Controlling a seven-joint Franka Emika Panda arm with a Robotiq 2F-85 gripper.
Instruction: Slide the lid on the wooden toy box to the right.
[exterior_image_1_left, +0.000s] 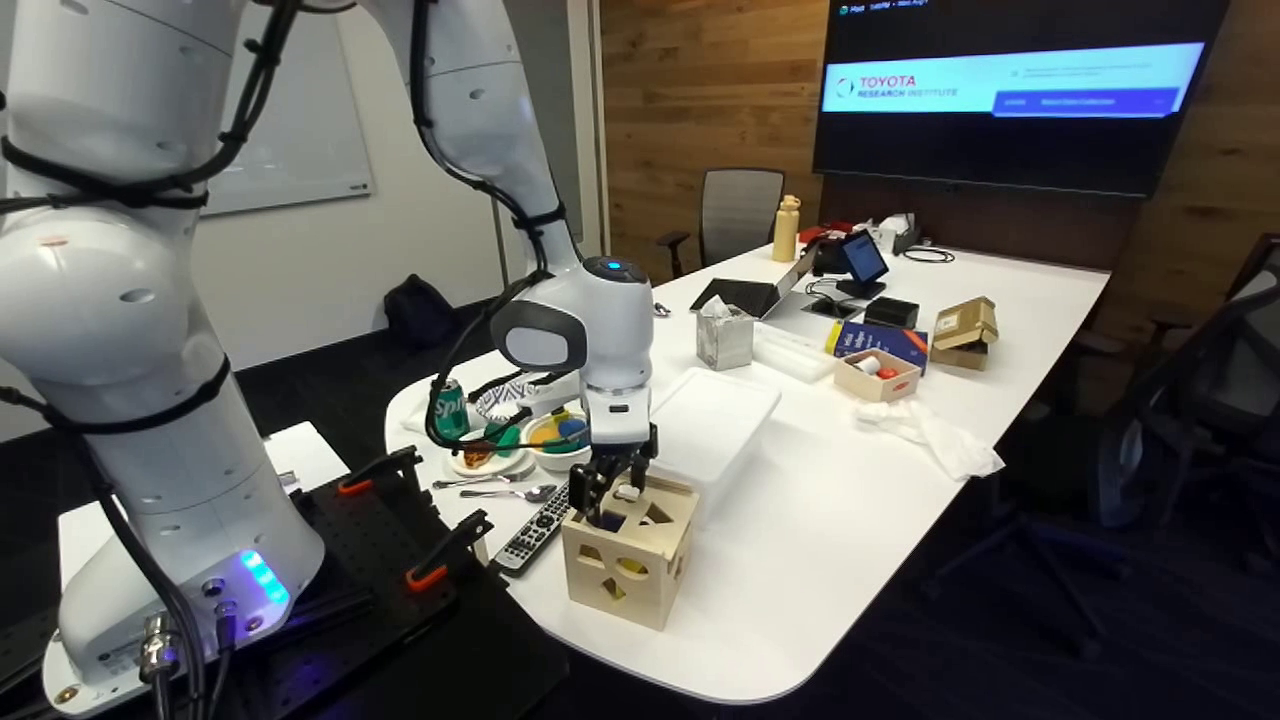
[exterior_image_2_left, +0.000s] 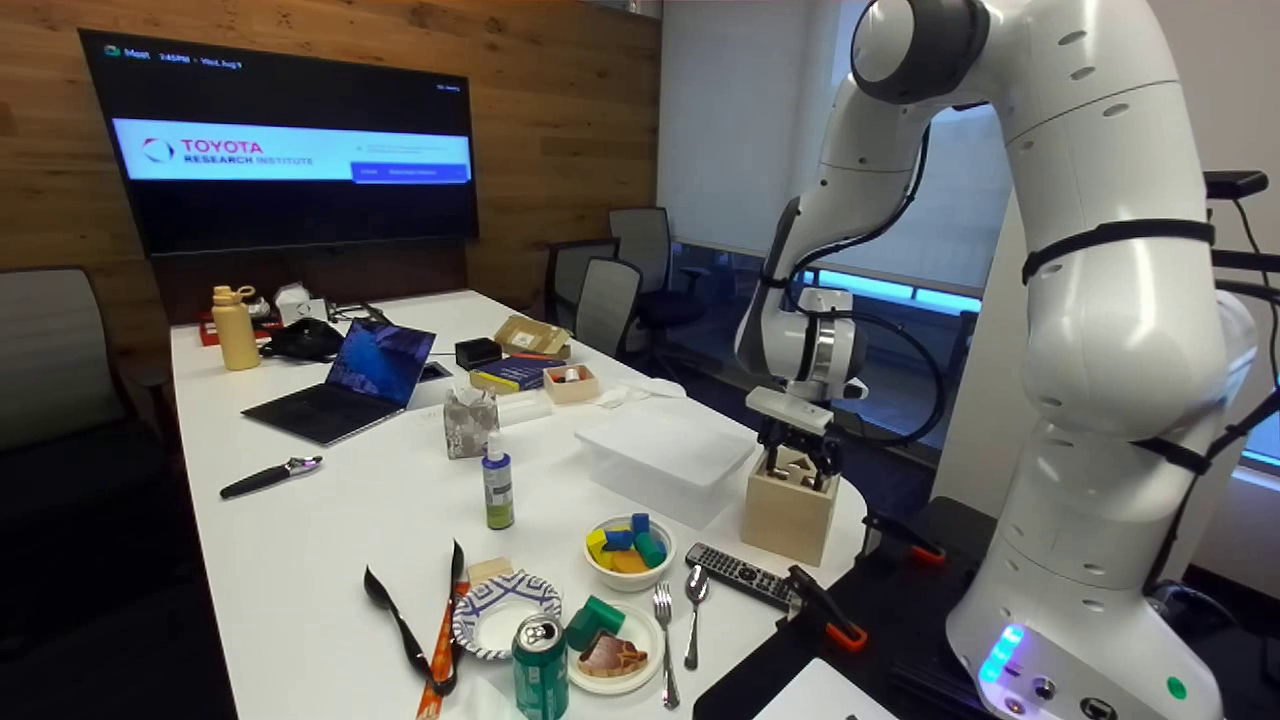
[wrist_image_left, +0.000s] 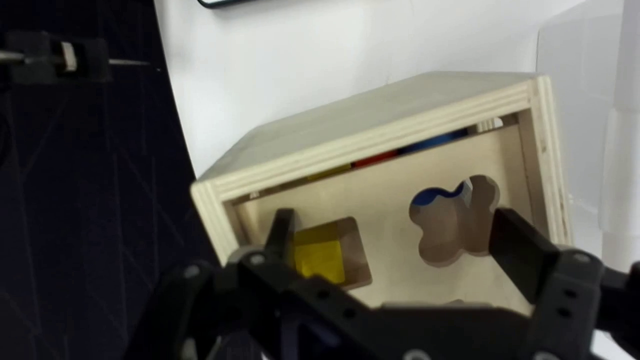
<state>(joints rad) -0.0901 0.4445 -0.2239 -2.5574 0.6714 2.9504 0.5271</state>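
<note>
The wooden toy box (exterior_image_1_left: 625, 575) stands upright near the table's end, and it also shows in an exterior view (exterior_image_2_left: 785, 520) and in the wrist view (wrist_image_left: 370, 120). Its lid (wrist_image_left: 387, 200) is a thin wood panel with a square hole and a clover-shaped hole, set inside the box's top rim. A narrow gap along one rim shows yellow, red and blue pieces inside. My gripper (wrist_image_left: 395, 220) is open above the lid, one finger beside the square hole and one beside the clover hole. It also shows in both exterior views (exterior_image_1_left: 613, 492) (exterior_image_2_left: 797, 472). Whether the fingertips touch the lid cannot be told.
A white translucent container (exterior_image_2_left: 670, 455) stands close beside the box. A black remote (exterior_image_2_left: 740, 575) lies on the table near the box. A bowl of coloured blocks (exterior_image_2_left: 628, 560), a fork (exterior_image_2_left: 665, 640) and a spoon (exterior_image_2_left: 693, 620) lie further along. The table's edge (exterior_image_1_left: 740, 695) is near the box.
</note>
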